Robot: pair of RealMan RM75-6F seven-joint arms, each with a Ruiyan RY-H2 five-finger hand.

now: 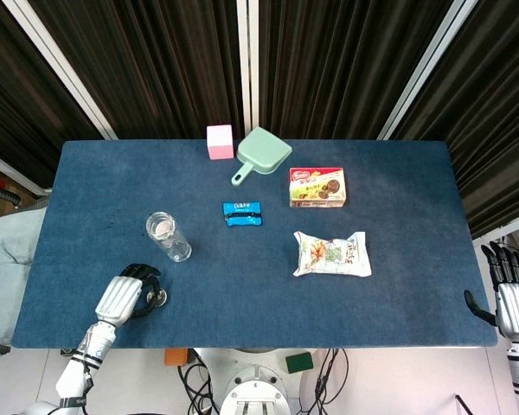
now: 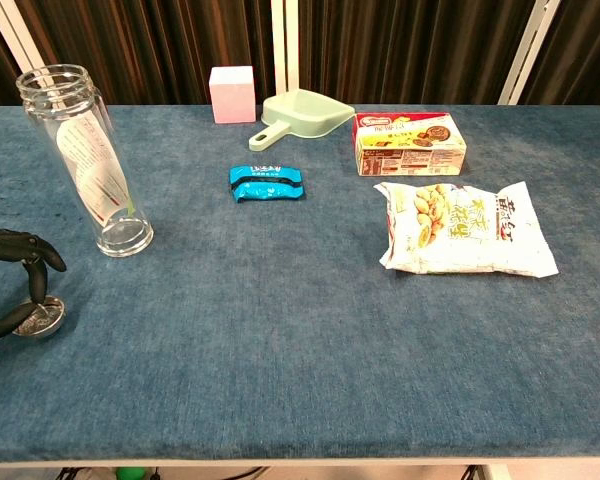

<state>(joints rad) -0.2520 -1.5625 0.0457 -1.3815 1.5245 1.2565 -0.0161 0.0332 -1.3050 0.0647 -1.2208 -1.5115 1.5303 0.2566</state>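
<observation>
The left hand [image 1: 125,296] sits at the near left corner of the desk [image 1: 398,285], fingers [image 2: 25,252] curled down over a small round metal lid [image 2: 37,319]. A fingertip comes down on the lid's top and the thumb reaches its edge from the near side, so the lid looks pinched, though it lies flat on the desk rather than lifted; the grip seems meant to take it by the rim, since so low a piece offers little else to hold.

Just beyond that hand, slightly to its right, stands a clear glass jar [image 2: 85,160], upright with its mouth open and a printed sheet curled inside. It stands apart from the hand, not touching.

Farther out and to the right lies a blue snack packet [image 2: 266,182], flat. Well to the right of the hand lies a white bag of nuts [image 2: 465,230], and beyond it a red biscuit box [image 2: 409,144]. At the far edge sit a pink block [image 2: 232,94] and a pale green scoop [image 2: 300,116], its handle pointing back toward the near left.

The right hand [image 1: 512,298] hangs off the desk's near right edge, fingers loosely spread, holding nothing, well apart from everything.
</observation>
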